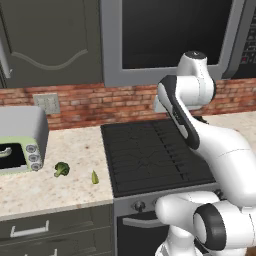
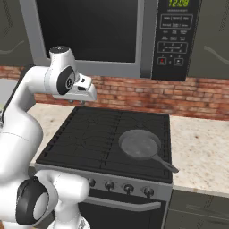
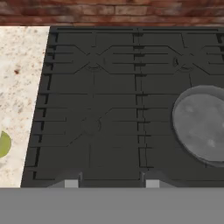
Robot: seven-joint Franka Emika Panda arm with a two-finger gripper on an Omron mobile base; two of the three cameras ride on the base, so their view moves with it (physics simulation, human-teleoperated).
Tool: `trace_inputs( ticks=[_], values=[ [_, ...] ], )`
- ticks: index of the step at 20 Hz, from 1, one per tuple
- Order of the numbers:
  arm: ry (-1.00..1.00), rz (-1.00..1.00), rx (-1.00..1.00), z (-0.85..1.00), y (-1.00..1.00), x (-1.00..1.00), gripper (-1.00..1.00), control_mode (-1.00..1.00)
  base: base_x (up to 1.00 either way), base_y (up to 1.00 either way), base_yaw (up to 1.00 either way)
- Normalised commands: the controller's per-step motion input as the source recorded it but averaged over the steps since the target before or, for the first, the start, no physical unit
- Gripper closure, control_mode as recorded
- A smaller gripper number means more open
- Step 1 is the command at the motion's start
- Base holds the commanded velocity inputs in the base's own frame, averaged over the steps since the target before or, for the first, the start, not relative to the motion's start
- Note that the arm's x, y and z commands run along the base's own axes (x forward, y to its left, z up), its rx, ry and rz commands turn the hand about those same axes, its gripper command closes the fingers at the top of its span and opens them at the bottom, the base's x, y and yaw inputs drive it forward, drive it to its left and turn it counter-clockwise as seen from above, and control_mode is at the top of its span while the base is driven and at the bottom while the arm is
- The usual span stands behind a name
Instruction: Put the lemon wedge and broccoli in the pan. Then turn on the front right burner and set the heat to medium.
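- Jaws (image 3: 109,183) hover above the cooktop (image 3: 113,105), gap between tips, gripping nothing.
- Pan (image 2: 139,144) at the cooktop's 4 o'clock.
- Broccoli (image 1: 61,169), lemon (image 1: 94,177) on bench (image 1: 50,185).

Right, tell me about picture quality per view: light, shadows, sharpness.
Left base view: flat even light, broccoli and lemon wedge small and soft-edged, barely any shadow. Right base view: pan shows a dull mottled sheen, no hard glare. Hand view: grate lines slightly blurry, pan cropped at the right edge.
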Motion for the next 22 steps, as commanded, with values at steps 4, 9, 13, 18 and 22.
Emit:
trace_inputs(
  ticks=[4, 9, 13, 18, 22],
  values=[
    [0.00, 0.00, 0.00, -0.01, 0.11, -0.31, -1.00, -1.00, 0.00, 0.00, 0.00],
    [0.02, 0.13, 0.00, -0.18, 0.74, -0.37, -1.00, -1.00, 0.00, 0.00, 0.00],
    [0.08, 0.09, 0.00, -0.06, 1.00, -0.11, -1.00, -1.00, 0.00, 0.00, 0.00],
    [0.08, 0.02, 0.00, -0.04, 1.00, 0.00, -1.00, -1.00, 0.00, 0.00, 0.00],
    [0.06, 0.00, 0.00, -0.06, 0.95, 0.15, -1.00, -1.00, 0.00, 0.00, 0.00]
  ],
)
